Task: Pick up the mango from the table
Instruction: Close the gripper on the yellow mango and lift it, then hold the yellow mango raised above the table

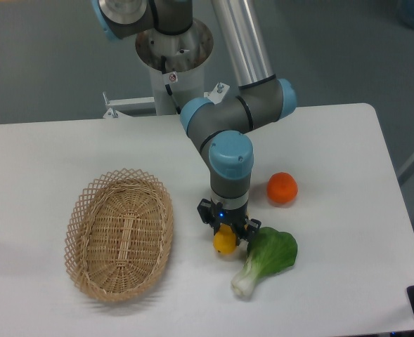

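The yellow-orange mango [225, 243] lies on the white table [333, 140], just left of a bok choy. Only its near end shows; the rest is hidden under the gripper. My gripper [226, 233] points straight down right over the mango, with its black fingers [251, 227] on either side of the fruit. The fingertips are hidden by the gripper body and the mango, so I cannot see whether they press on it. The mango seems to rest on the table.
A green and white bok choy [266, 258] lies right of the mango, touching or nearly touching the gripper. A round orange fruit [282, 188] sits behind it. An oval wicker basket [120, 234] stands to the left.
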Motion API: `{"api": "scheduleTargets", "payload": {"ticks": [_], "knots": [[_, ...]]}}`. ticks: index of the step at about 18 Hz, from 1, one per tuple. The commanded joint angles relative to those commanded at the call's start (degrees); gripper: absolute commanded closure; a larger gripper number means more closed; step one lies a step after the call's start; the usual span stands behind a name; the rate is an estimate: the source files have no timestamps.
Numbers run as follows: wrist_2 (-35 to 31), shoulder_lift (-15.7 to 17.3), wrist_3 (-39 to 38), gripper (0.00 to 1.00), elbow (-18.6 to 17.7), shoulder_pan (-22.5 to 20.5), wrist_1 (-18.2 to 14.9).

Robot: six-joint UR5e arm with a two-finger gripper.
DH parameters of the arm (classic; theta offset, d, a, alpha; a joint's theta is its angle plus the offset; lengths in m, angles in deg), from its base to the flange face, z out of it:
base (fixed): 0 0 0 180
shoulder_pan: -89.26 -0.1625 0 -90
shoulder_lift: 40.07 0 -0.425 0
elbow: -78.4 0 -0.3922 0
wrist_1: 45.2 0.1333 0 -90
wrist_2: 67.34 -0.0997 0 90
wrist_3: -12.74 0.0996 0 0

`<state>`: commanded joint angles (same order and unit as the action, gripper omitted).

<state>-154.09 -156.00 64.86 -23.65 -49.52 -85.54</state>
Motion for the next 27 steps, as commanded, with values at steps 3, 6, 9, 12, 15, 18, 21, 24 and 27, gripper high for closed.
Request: {"api": "scheduleTargets", "payload": {"ticks": [3,6,9,12,15,18,21,24,27], "knots": [[1.75,3.07,-1.14,0.56,4.21,-0.44,-0.17],[5.88,4.83,-3.51,0.55,5.36,-1.23,-0.18],[6.94,7.29,-3.69,0.55,5.89,-1.58,-0.09],[7.82,9.14,-4.91,0.55,7.29,-1.32,-0.09],[10.02,9.85,-9.31,0.56,7.74,-1.41,-0.09],[10.20,11.25,-9.67,0.56,7.56,-1.41,-0.26],[10.11,10.82,-9.84,0.56,8.18,-1.32,-0.18],[10.11,10.82,-9.58,0.56,8.18,-1.41,-0.26],[10.11,10.73,-9.58,0.56,8.44,-1.41,-0.26]]}}
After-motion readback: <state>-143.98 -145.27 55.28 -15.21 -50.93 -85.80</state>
